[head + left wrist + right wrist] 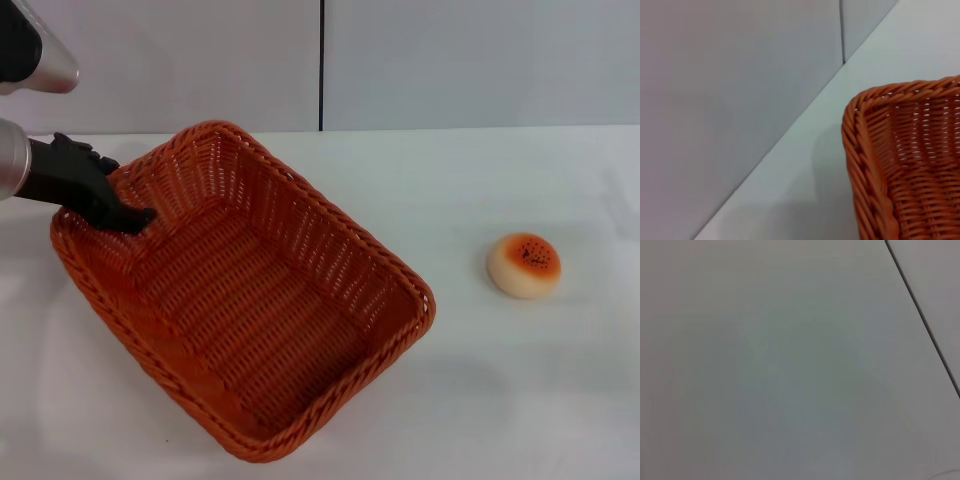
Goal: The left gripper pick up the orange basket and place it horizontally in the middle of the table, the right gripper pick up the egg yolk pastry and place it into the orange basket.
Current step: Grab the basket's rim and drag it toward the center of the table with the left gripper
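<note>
The orange basket [250,320] lies diagonally across the left and middle of the white table [520,400], its long axis running from far left to near right. My left gripper [120,210] reaches in from the left and is closing on the rim at the basket's far-left side, one black finger inside the wall. The left wrist view shows a corner of the basket [900,165] close up. The egg yolk pastry [524,265] sits alone on the table to the right, glazed top up. The right gripper is out of view.
A pale wall with a dark vertical seam [321,65] stands behind the table. The right wrist view shows only a plain grey surface with a dark seam [925,320].
</note>
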Motion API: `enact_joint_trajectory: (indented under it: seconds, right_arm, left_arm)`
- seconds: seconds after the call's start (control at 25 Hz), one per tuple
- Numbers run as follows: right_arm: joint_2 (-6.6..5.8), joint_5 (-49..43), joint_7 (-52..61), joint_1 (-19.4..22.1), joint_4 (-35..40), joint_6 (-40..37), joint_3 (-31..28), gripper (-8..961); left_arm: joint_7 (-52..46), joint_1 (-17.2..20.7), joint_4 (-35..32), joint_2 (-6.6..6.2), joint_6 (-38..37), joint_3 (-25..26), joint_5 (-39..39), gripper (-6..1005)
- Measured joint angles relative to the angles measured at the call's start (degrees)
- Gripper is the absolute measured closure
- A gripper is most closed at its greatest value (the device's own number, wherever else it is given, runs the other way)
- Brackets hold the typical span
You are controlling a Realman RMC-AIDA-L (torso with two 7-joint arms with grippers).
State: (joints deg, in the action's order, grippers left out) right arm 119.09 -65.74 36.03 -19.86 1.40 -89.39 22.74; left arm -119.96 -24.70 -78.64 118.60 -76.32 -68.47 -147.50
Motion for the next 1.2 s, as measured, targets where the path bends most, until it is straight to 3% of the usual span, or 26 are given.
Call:
enact_joint_trajectory:
  seconds: [0.32,0.76,0.92,1.04,1.16,1.2]
  right_arm:
    - [-0.01,0.0,0.0,0.2,0.0,-0.1,-0.1,311]
    - [-0.13,0.0,0.1,0.3,0.4,-0.8,-0.3,311]
    - [-0.25,0.1,2.5,0.3,1.8,-1.5,-1.7,311]
    - [-0.27,0.2,3.7,0.5,4.1,-1.3,-5.9,312]
    - [-0.32,0.2,3.7,0.1,5.7,-1.0,-8.1,312]
    - [-0.33,0.2,3.7,0.0,6.4,-0.9,-8.9,312]
  left_arm:
    - [-2.7,-0.2,-0.8,-0.02,-1.1,-2.6,-4.0,310]
    - [-10.8,-2.4,-0.9,0.12,-3.4,-6.0,-9.4,737]
    - [-15.8,-3.3,-0.8,0.13,-4.5,-5.8,-9.5,748]
    - [-23.7,-4.9,-2.0,0.14,-6.9,-5.3,-9.9,755]
    - [-23.7,-4.9,-2.0,0.14,-6.9,-5.3,-9.9,763]
    - [-32.3,-5.3,-5.5,0.14,-8.6,-5.4,-11.9,766]
